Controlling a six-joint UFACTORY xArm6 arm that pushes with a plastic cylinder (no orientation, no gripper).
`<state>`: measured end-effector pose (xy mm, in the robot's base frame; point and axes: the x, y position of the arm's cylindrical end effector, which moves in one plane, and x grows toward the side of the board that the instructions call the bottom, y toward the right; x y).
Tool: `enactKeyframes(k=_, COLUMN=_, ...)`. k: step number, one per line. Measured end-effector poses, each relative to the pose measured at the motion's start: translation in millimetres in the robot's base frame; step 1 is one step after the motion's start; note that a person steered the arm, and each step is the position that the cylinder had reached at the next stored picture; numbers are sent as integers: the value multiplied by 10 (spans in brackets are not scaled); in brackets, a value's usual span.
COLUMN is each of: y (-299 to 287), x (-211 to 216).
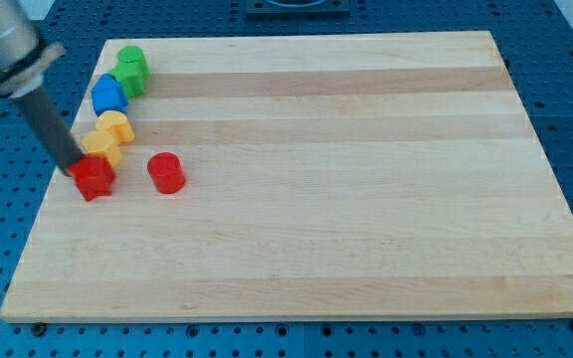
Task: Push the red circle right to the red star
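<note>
The red circle (166, 172) stands on the wooden board (346, 179) at the view's left. The red star (94, 178) lies a short way to its left, with a small gap between them. My tip (73, 167) is at the red star's upper left edge, touching or nearly touching it. The dark rod slants up to the view's top left corner. The tip is well left of the red circle, with the star between them.
A yellow block (108, 134) sits just above the red star. A blue block (109, 94) and a green block (129, 68) stand further up along the board's left edge. The board's left edge runs close to the tip.
</note>
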<state>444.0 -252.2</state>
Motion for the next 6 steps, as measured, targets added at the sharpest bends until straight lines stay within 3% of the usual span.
enactKeyframes(k=1, y=556, x=0)
enactKeyframes(k=6, y=1070, x=-284)
